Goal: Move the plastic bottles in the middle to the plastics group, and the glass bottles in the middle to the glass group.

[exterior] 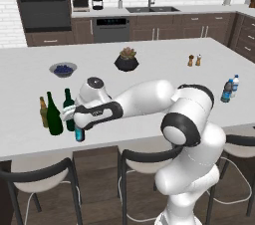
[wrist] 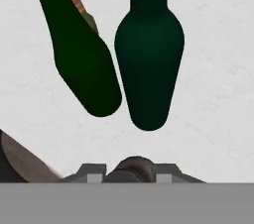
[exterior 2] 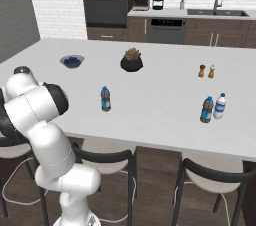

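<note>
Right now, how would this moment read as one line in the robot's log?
gripper shut on short dark bottle | bottle beside glass group | middle plastic bottle not yet moved

Honestly there's nothing readable here. The blue labels on the small plastic water bottles (exterior 2: 212, 108) and on the single one mid-table (exterior 2: 105, 99) are just blurry color bands, no letters or brand. The dark bottle with the light blue label (exterior: 79, 131) is the same: no text I can make out.
</note>
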You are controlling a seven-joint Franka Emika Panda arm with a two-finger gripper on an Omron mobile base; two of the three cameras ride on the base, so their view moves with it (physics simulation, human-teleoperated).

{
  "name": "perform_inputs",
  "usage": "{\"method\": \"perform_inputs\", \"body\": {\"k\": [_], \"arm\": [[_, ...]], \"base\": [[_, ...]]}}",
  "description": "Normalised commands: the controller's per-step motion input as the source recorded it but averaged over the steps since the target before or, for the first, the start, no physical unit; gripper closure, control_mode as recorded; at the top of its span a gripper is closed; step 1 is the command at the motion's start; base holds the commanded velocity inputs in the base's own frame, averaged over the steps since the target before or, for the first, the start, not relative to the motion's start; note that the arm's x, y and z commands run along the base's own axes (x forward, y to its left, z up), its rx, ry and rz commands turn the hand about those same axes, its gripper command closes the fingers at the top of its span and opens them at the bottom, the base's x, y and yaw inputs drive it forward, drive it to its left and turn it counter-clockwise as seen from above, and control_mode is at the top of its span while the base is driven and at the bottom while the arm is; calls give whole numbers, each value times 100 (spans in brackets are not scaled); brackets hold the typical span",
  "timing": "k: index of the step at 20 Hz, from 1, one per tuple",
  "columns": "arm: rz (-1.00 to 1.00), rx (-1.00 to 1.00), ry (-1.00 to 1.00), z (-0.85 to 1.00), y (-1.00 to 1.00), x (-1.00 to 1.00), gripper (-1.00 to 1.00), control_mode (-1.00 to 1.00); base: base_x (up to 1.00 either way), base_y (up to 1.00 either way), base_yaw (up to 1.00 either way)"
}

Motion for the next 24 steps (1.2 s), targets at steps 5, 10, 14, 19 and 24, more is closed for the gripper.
{"method": "perform_inputs", "body": {"k": [5,10,14,19,24], "arm": [[0,-9,0,-44,0,0,-100,-100],[0,-8,0,-29,-6,0,-100,-100],[0,-7,0,-22,-16,0,-100,-100],[0,3,0,17,-13,-9,-100,-100],[0,8,-2,50,-36,-18,-100,-100]], "base": [[0,0,0],[0,0,0],[0,0,0],[0,0,0],[0,0,0]]}}
